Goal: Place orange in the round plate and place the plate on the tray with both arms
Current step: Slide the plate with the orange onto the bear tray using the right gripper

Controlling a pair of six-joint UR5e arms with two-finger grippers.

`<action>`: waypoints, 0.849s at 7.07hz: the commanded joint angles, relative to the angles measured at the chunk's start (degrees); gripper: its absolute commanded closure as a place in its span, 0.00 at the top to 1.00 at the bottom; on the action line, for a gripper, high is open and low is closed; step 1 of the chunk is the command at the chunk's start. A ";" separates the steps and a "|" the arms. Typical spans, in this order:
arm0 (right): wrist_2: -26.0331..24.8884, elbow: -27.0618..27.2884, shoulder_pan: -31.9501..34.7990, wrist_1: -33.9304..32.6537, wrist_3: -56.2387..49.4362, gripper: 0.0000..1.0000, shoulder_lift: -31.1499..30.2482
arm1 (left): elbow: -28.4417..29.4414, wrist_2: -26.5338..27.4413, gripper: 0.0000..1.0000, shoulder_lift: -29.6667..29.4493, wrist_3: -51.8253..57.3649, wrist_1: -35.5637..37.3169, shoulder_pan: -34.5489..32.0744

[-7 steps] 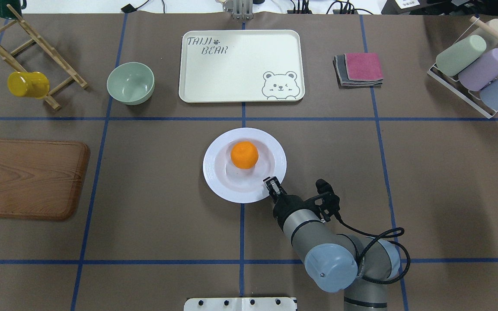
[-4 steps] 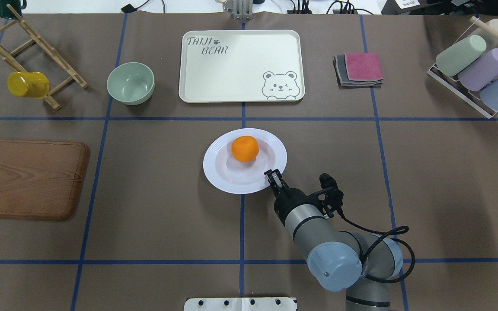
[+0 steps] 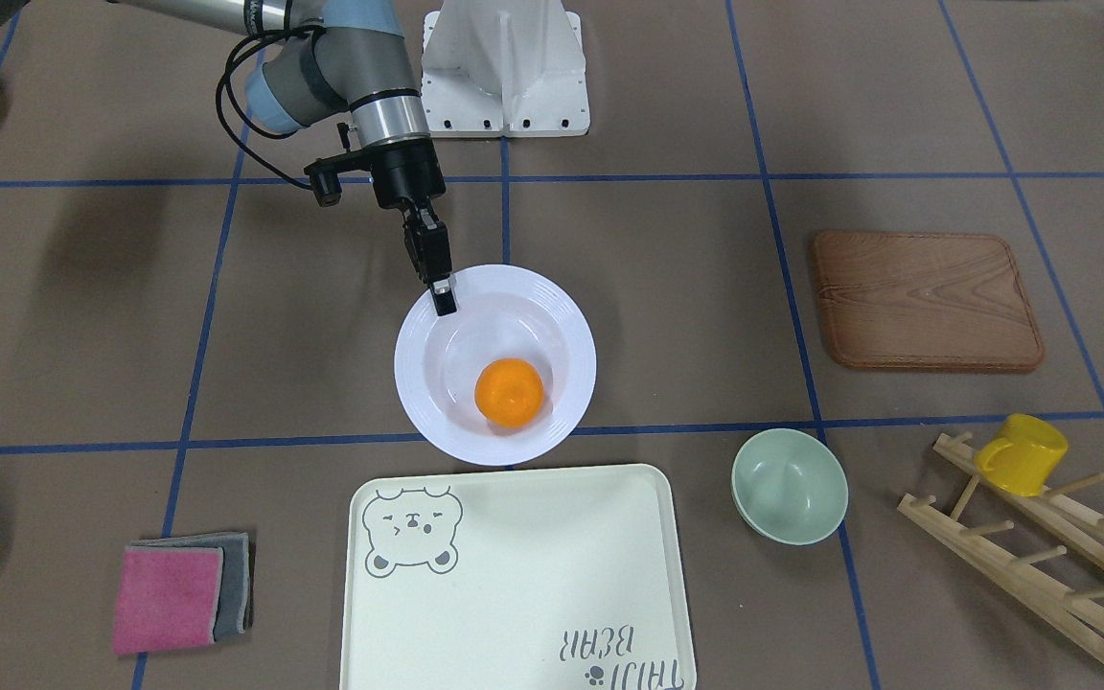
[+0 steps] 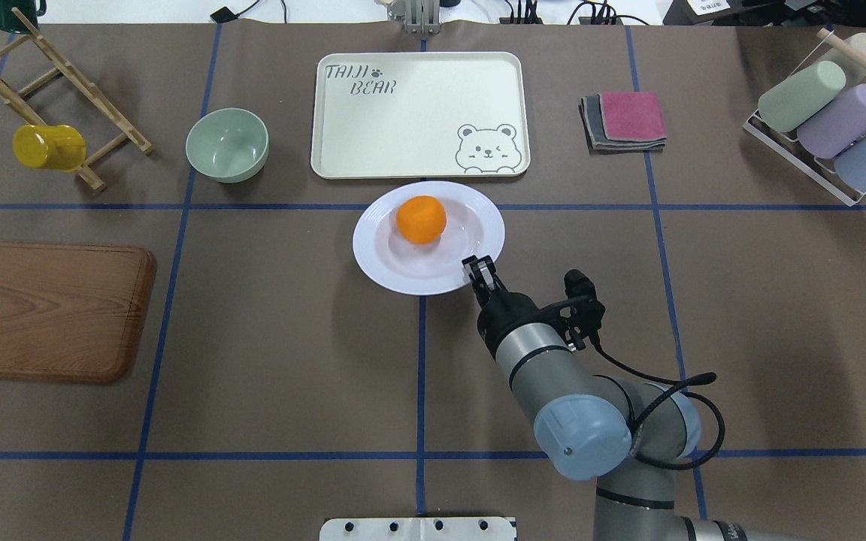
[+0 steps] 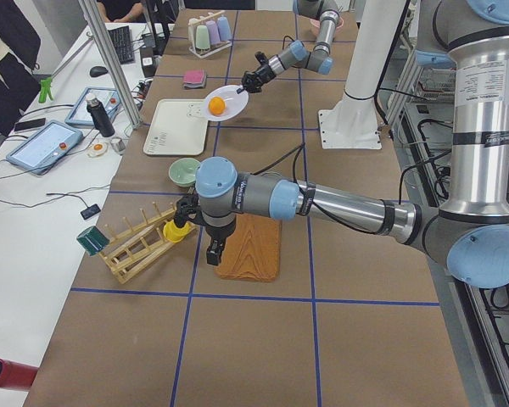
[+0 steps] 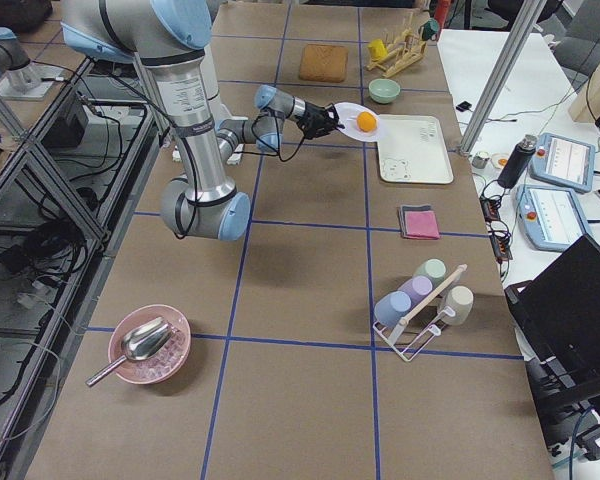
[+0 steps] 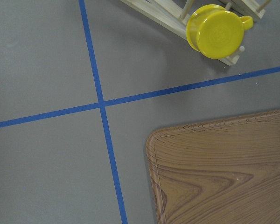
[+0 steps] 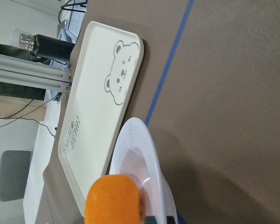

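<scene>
The orange [image 4: 421, 219] lies in the sunken centre of the white round plate [image 4: 377, 249]. My right gripper [image 4: 478, 269] is shut on the plate's near right rim and holds it well above the table. The plate's far rim reaches the near edge of the cream bear tray [image 4: 419, 114]. From across the table, the right gripper [image 3: 443, 299] pinches the plate [image 3: 573, 335] with the orange [image 3: 509, 391] inside, next to the tray [image 3: 514, 585]. My left gripper [image 5: 214, 250] hangs above the wooden board [image 5: 250, 250]; I cannot tell whether it is open or shut.
A pale-green bowl [image 4: 227, 144] stands left of the tray, folded cloths [image 4: 625, 120] to its right. A wooden rack carries a yellow mug [image 4: 48, 146] at the far left. A cup rack [image 4: 828, 113] stands at the far right.
My right gripper has carried the plate with the orange away from me, from mid-table up to the tray's near edge. The orange stayed in the plate.
</scene>
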 commanded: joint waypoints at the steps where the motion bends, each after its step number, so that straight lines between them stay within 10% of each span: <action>1: 1.41 -20.35 7.80 -0.29 7.08 0.00 14.00 | 0.14 0.10 0.99 -0.16 0.00 -0.04 0.11; 4: 2.74 -37.82 10.83 -0.47 12.03 0.14 24.87 | -0.21 0.19 0.99 -0.08 -0.71 -0.04 0.03; 5: 2.91 -38.12 10.56 -0.64 10.91 0.99 24.71 | -0.21 0.19 0.99 -0.07 -0.71 -0.04 0.03; 6: 3.00 -36.82 9.52 -1.69 7.68 1.00 24.02 | -0.21 0.28 0.99 -0.07 -0.71 -0.04 0.03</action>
